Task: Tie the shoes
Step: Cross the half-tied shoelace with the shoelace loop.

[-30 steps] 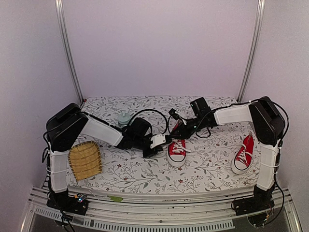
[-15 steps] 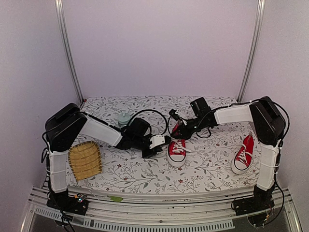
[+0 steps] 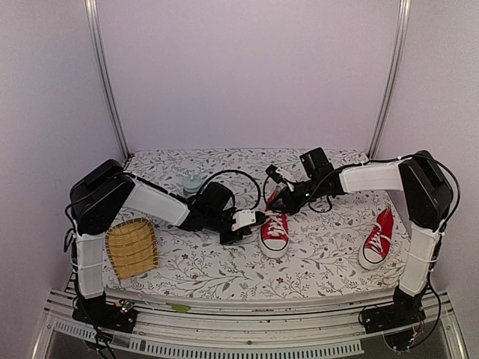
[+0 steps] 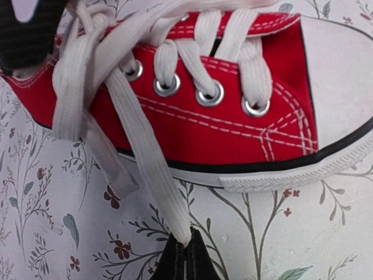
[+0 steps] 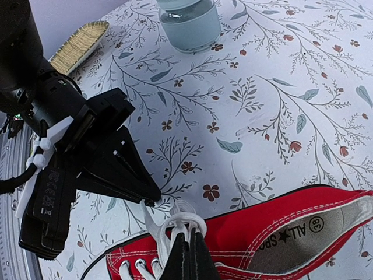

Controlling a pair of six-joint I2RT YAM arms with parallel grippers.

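1. While one red shoe point(image 3: 376, 239) lies apart at the table's point(image 3: 224, 269) four o'clock, the second shoe point(image 3: 275, 235) sits mid-table, toe nearward.
2. At its nine o'clock, the left gripper point(image 4: 185, 248) pinches a white lace point(image 4: 151, 175) end.
3. At its twelve o'clock, the right gripper point(image 5: 189, 251) clamps lace loops point(image 5: 176, 224).

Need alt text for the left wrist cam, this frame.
The left gripper, shut, pinches the end of a white lace that runs up to a red sneaker lying across the frame. The sneaker shows silver eyelets and a white toe cap at right, on a floral tablecloth.
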